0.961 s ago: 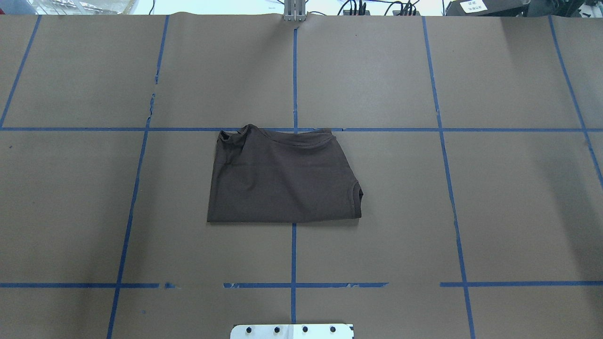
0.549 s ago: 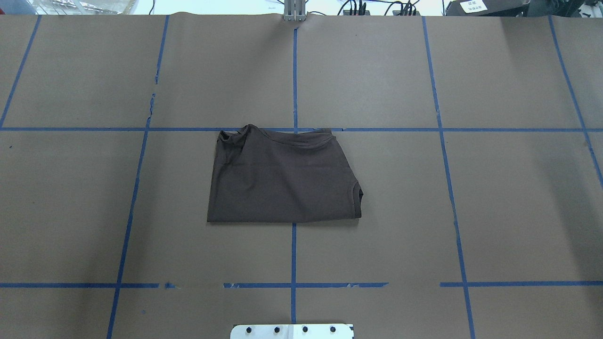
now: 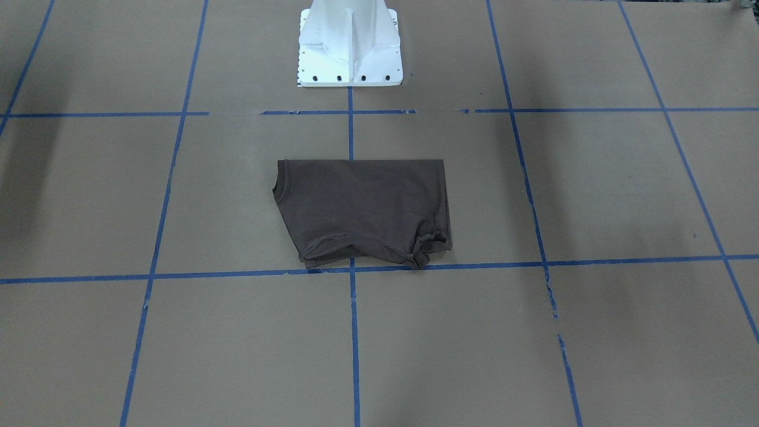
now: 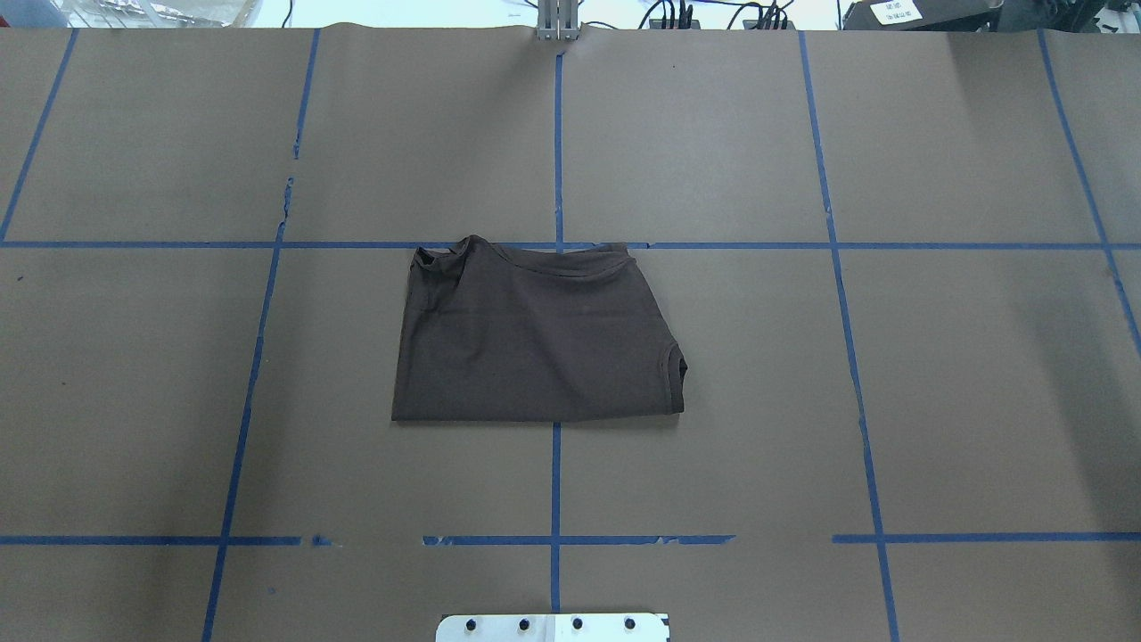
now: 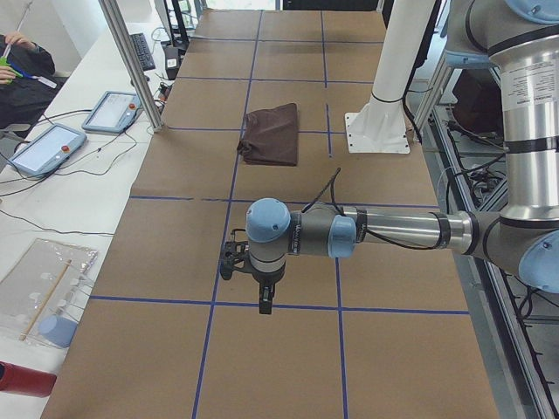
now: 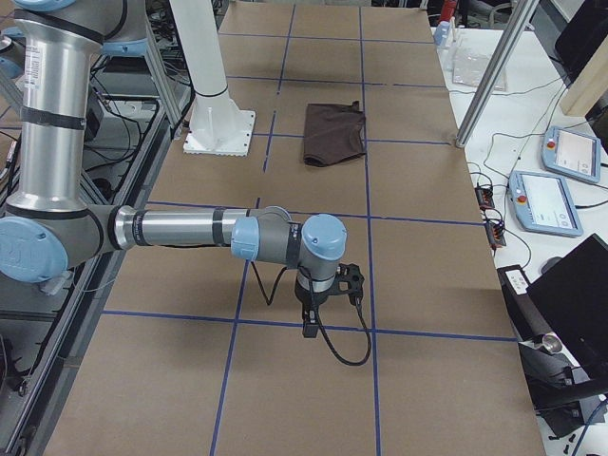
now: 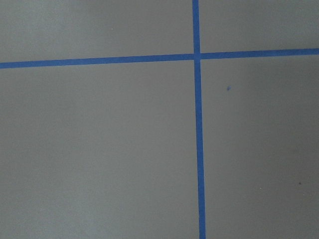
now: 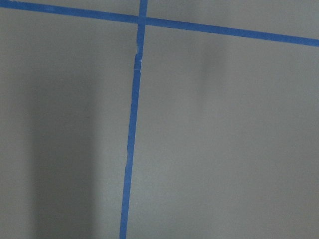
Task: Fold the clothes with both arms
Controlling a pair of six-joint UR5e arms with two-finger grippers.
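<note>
The dark brown T-shirt (image 4: pixel 535 343) lies folded into a compact rectangle at the middle of the table, with nothing touching it. It also shows in the front view (image 3: pixel 364 207) and in both side views (image 5: pixel 272 133) (image 6: pixel 332 133). My left arm reaches out over the table's left end, its gripper (image 5: pixel 264 299) pointing down at bare paper, far from the shirt. My right arm does the same at the right end, its gripper (image 6: pixel 309 323) far from the shirt. I cannot tell whether either gripper is open or shut. Both wrist views show only paper and blue tape.
Brown paper with a blue tape grid (image 4: pixel 557 152) covers the table. The white pedestal base (image 3: pixel 348 44) stands at the robot's edge, just behind the shirt. Teach pendants (image 5: pixel 109 111) (image 6: pixel 554 152) and a metal post (image 5: pixel 131 61) stand on the operators' side.
</note>
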